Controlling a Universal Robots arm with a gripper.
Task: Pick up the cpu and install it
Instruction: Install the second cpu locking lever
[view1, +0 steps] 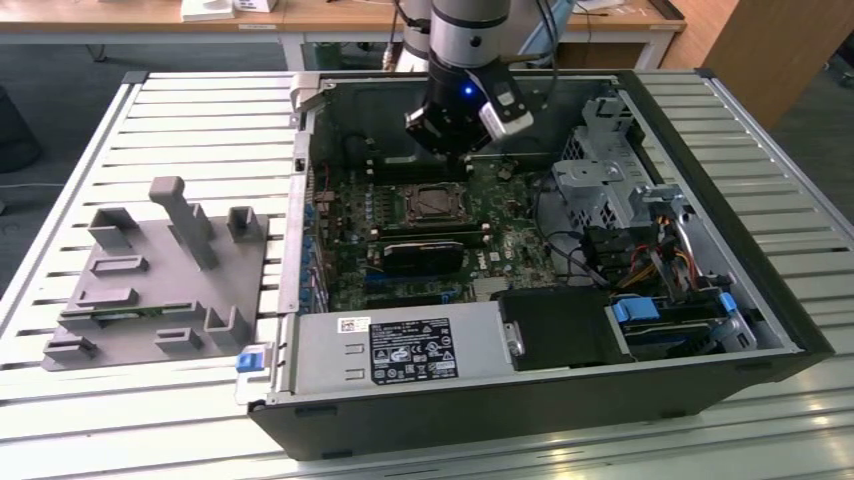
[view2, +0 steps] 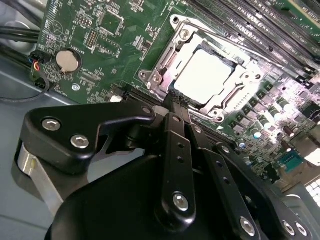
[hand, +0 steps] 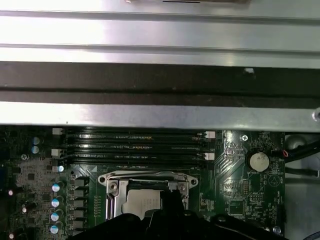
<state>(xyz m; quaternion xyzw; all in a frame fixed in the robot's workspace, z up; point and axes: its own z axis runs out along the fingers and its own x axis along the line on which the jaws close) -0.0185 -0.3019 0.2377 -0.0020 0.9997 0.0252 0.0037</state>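
The white sticker (view1: 352, 324) and the large label (view1: 412, 358) on the grey power supply (view1: 400, 350) carry only illegible marks.

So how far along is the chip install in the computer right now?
The cpu already sits in the metal socket frame on the green motherboard, so pick-up and placing look done. The gripper hangs just beside the socket, its fingers together and holding nothing. Whether the chip is fully seated can't be judged.

We are seeing a silvery-white square metal cpu (view2: 204, 76) gleaming on a green circuit-patterned motherboard (view2: 100, 45), beside a matte black gripper (view2: 177, 107).
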